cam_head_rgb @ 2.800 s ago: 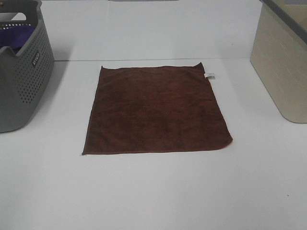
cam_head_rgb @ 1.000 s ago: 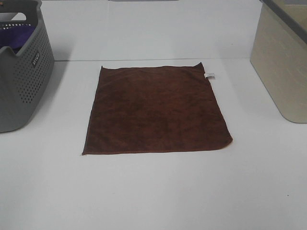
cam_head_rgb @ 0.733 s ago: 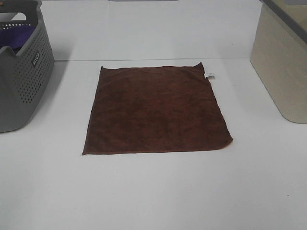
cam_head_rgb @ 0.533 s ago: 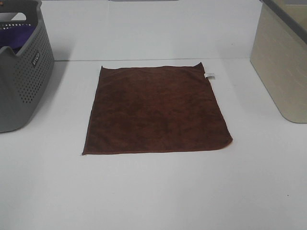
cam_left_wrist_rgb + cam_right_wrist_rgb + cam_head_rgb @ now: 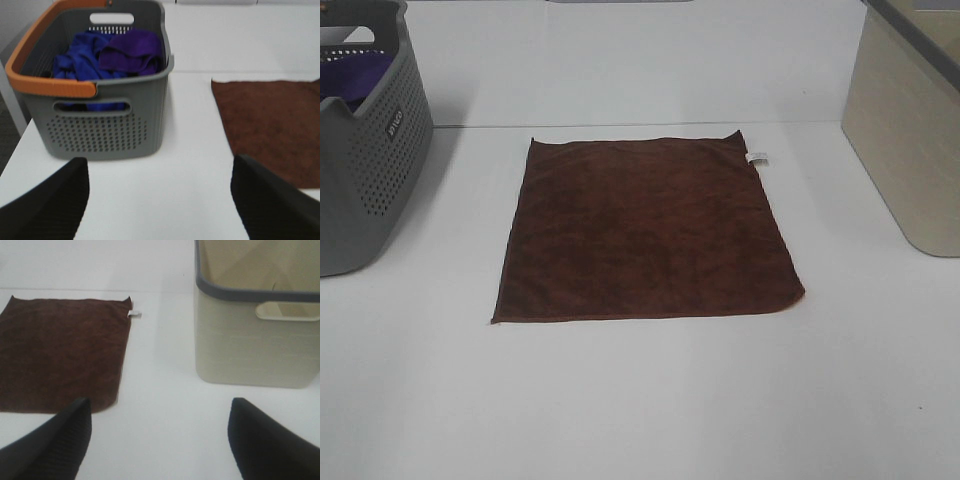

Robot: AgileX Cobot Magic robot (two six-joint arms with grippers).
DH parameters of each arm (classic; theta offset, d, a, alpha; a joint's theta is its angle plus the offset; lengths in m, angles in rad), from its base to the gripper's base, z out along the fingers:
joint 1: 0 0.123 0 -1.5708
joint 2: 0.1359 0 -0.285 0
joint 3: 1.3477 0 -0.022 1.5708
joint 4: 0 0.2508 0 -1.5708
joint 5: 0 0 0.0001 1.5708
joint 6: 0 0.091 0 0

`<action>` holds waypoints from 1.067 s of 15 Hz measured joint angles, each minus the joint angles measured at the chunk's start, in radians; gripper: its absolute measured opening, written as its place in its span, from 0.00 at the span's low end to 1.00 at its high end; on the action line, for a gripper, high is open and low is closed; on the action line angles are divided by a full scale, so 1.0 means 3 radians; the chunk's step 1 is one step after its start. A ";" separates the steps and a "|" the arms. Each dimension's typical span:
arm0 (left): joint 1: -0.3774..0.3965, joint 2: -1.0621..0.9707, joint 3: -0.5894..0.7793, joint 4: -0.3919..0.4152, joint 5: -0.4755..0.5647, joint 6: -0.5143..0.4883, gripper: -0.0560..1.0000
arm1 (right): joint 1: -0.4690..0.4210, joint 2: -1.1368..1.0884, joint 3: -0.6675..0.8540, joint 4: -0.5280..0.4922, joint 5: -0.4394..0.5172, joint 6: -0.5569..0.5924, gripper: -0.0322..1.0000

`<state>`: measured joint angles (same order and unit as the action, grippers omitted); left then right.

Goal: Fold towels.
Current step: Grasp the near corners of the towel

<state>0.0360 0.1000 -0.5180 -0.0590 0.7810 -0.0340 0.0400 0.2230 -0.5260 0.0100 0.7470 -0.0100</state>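
A dark reddish-brown towel (image 5: 645, 232) lies flat and spread out in the middle of the white table, with a small white tag (image 5: 758, 158) at its far right corner. It also shows in the left wrist view (image 5: 272, 125) and the right wrist view (image 5: 62, 352). Neither arm appears in the exterior high view. My left gripper (image 5: 159, 200) is open, its two dark fingers wide apart over bare table between the grey basket and the towel. My right gripper (image 5: 159, 437) is open too, hovering over bare table between the towel and the beige bin. Nothing is held.
A grey perforated basket (image 5: 365, 150) with an orange rim (image 5: 50, 86) stands at the left, holding blue and purple cloths (image 5: 131, 50). A beige bin (image 5: 910, 130) with a grey rim (image 5: 240, 292) stands at the right. White table (image 5: 640, 400) stretches in front of the towel.
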 joint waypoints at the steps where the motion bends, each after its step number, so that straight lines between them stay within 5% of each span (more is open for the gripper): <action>1: 0.0000 0.0193 0.0000 -0.0070 -0.0293 -0.0047 0.74 | 0.0053 0.0230 0.0000 -0.0007 -0.0233 0.0073 0.75; 3: 0.0000 0.0720 0.0000 -0.0237 -0.0737 -0.0070 0.74 | 0.0083 0.0730 -0.0017 0.0037 -0.0427 0.0290 0.75; 6: 0.0000 0.1640 -0.0170 -0.0720 -0.0833 0.0033 0.74 | 0.0087 0.1540 -0.0283 0.0397 -0.0280 0.0300 0.73; 9: 0.0000 0.2467 -0.0397 -0.1203 -0.0677 0.0450 0.74 | 0.0087 0.2237 -0.0623 0.0867 0.0043 -0.0167 0.72; 11: 0.0000 0.3397 -0.0673 -0.1833 -0.0347 0.0970 0.74 | 0.0087 0.3033 -0.0893 0.1527 0.0243 -0.0670 0.72; 16: 0.0000 0.4543 -0.0997 -0.2710 -0.0157 0.1753 0.74 | 0.0087 0.3967 -0.1117 0.2037 0.0307 -0.1113 0.72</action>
<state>0.0360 1.4630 -0.8170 -0.8720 0.7340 0.4920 0.0660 1.4130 -0.8610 0.6210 0.8390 -0.3440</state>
